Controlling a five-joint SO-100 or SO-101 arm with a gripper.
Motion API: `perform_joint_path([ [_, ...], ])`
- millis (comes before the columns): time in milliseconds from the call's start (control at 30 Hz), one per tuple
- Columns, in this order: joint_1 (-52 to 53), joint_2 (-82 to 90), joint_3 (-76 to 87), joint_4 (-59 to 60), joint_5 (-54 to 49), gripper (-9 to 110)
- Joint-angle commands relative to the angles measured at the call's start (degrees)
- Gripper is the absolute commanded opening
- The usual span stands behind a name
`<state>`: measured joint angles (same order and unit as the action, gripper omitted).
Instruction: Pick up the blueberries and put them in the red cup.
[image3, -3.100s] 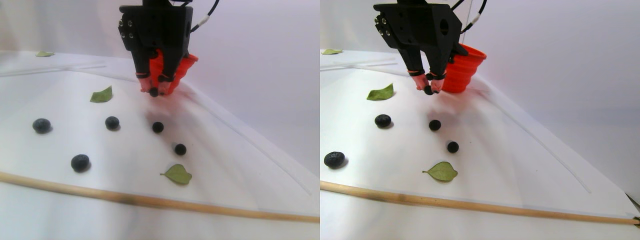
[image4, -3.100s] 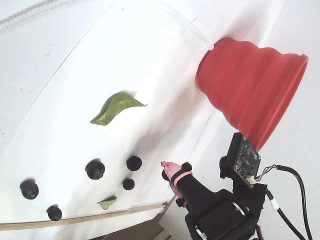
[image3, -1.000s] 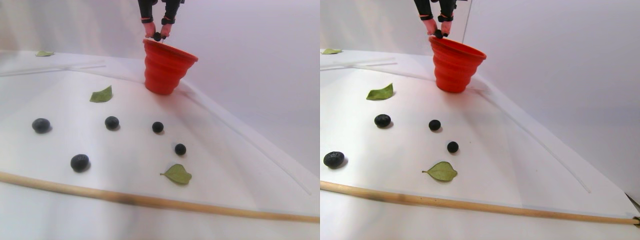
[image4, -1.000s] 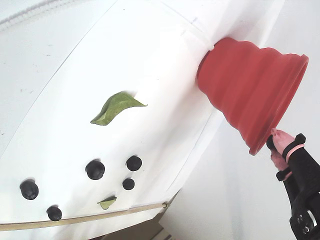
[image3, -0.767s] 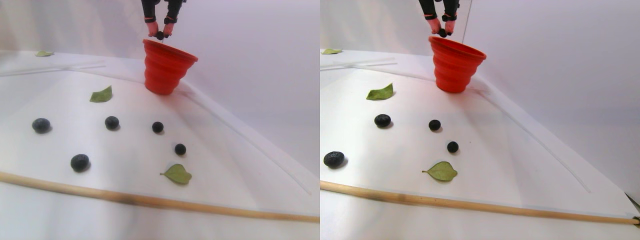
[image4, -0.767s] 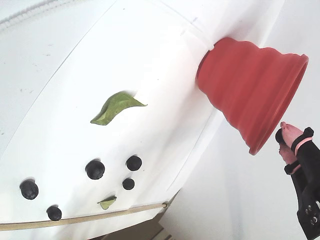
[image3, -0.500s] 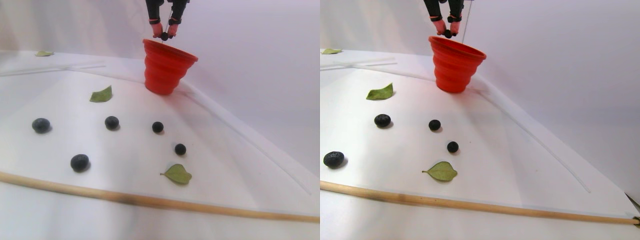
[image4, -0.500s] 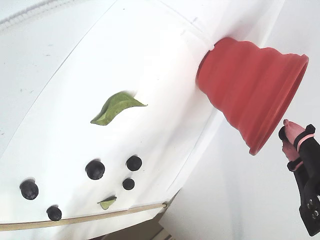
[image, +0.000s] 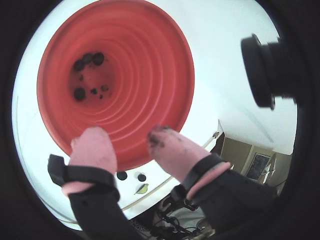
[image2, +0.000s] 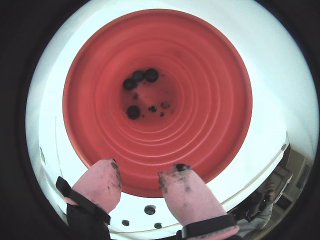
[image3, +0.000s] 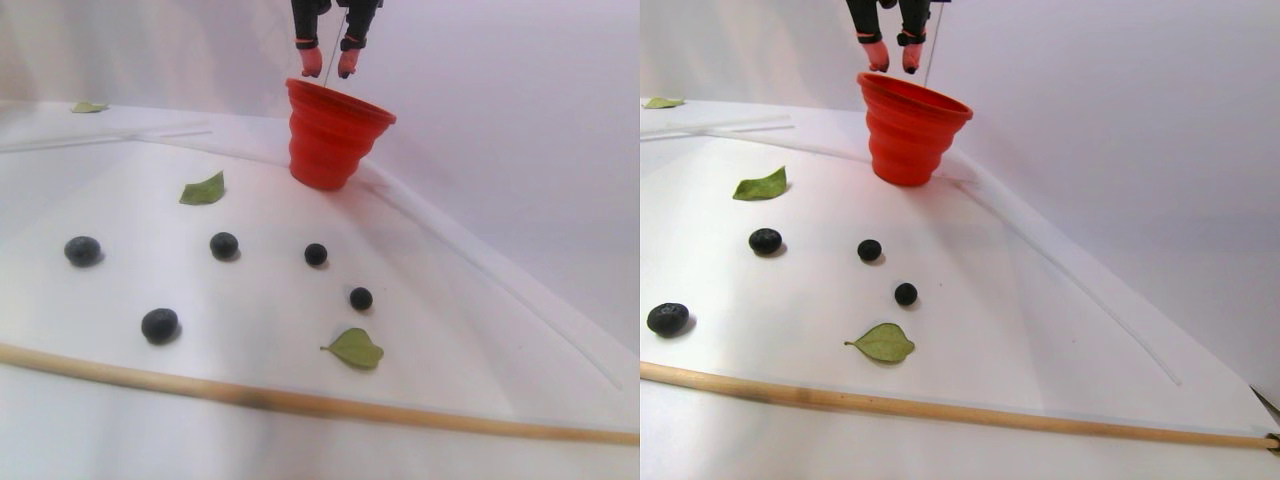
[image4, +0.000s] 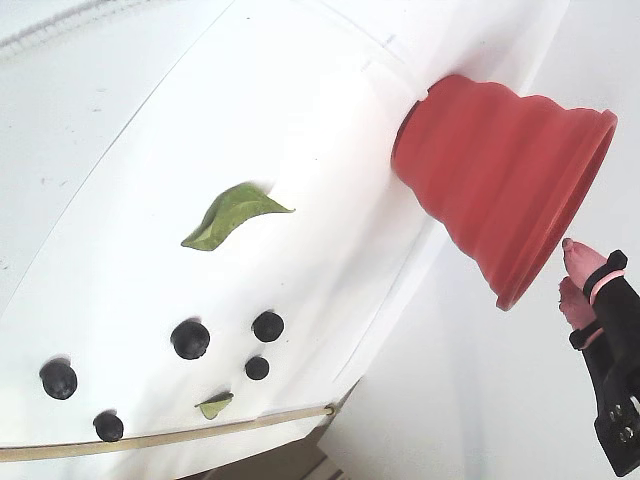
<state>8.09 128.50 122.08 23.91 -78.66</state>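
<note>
Fingers (image2: 140, 182) parted and empty above cup (image2: 220, 95); berries (image2: 142, 77) lying inside, others (image3: 224, 245) scattered on desk (image3: 450, 330).

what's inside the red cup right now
Both wrist views show four blueberries on the bottom of the red cup, plus small dark specks. The open hand hovers over the near rim, hiding a little of it.
</note>
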Motion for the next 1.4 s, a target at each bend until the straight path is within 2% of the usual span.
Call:
perform_joint_path([
  [0,0.8,7.3,0.0,1.0,0.1,15],
  [700,-6.2,16.3,10.2,7.5,3.8,14],
  [1367,-7.6,20.8,21.2,9.3,4.5,14],
])
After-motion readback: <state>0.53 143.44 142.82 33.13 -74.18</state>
